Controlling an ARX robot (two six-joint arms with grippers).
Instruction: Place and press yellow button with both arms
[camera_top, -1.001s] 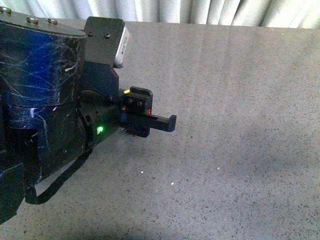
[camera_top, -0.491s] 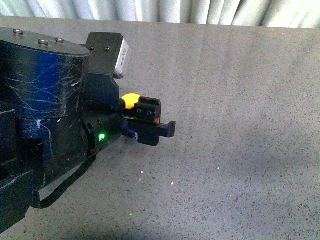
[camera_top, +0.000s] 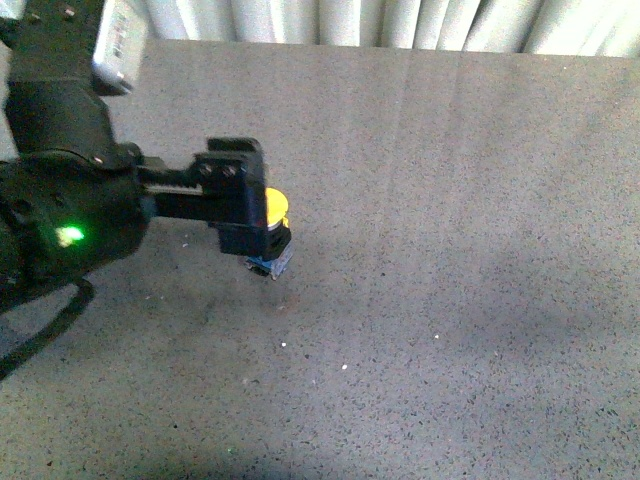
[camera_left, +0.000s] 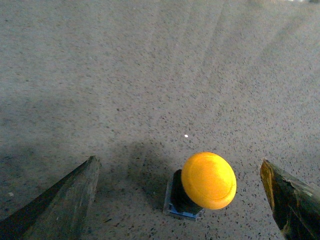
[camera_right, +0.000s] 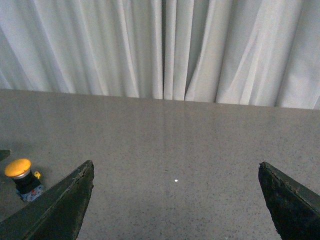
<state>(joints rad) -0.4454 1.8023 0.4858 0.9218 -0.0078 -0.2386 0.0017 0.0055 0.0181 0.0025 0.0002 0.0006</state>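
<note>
Front view: a grey speckled bench (camera_top: 470, 300) fills the scene, with pale curtains (camera_top: 400, 22) along its far edge. The glossy black left arm (camera_top: 60, 190) reaches in from the left, and a green light (camera_top: 68, 236) glows on it. The left gripper (camera_top: 250, 225) is just to the left of the yellow button (camera_top: 276, 210), which sits on the bench left of centre. The button's small blue base (camera_top: 270, 263) shows just below the fingers. From this angle I cannot tell how wide the fingers are. The right arm is out of view.

Left wrist view: looking down on the bench, the left gripper (camera_left: 177, 161) has its two dark fingers (camera_left: 65, 205) spread wide. The yellow button (camera_left: 208, 180) stands on the bench between them, nearer one finger than the other, touching neither. Its domed cap sits on a black collar above the blue base.

Right wrist view: the right gripper (camera_right: 175, 164) also has its fingers (camera_right: 62, 207) spread wide, with only bare bench between them. The yellow button (camera_right: 18, 170) stands well off to the left, outside the fingers. White curtains (camera_right: 165, 50) hang beyond the far edge.
</note>
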